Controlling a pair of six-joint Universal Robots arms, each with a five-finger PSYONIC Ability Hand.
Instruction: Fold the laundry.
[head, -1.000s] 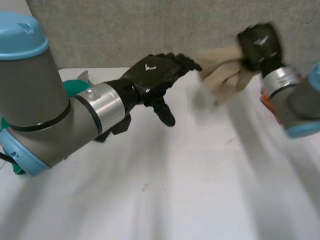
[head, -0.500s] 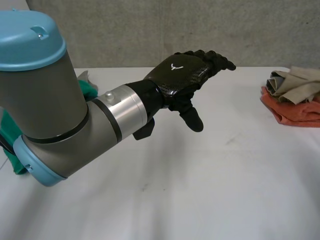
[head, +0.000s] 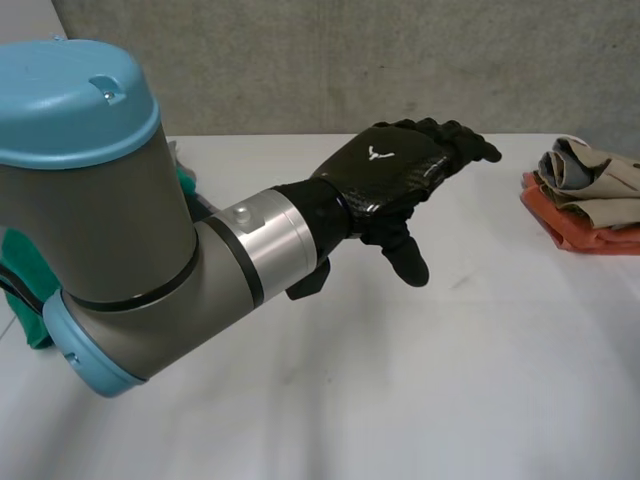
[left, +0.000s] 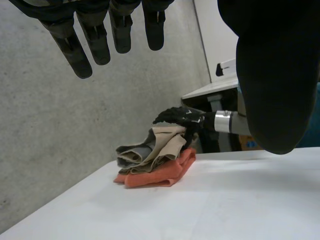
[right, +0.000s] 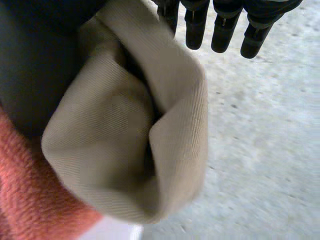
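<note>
A crumpled beige cloth (head: 592, 176) lies on top of an orange cloth (head: 580, 233) at the table's right edge. In the left wrist view my right hand (left: 181, 116) hovers on the beige cloth (left: 162, 142), with the orange cloth (left: 160, 175) beneath. In the right wrist view my right hand (right: 225, 22) has straight fingers, and the beige cloth (right: 125, 135) bulges under its palm beside the orange cloth (right: 25, 200). My left hand (head: 395, 175) hangs open above the middle of the table, holding nothing.
A green cloth (head: 22, 290) lies at the table's left side, partly behind my left arm (head: 130, 230). A grey wall (head: 330, 60) runs along the back of the white table (head: 400, 380). Another table stands behind my right arm (left: 230, 122).
My right hand carried the beige cloth from mid-air at the back to the right and laid it on the orange cloth, then opened. My left hand has moved right and a little back toward me.
</note>
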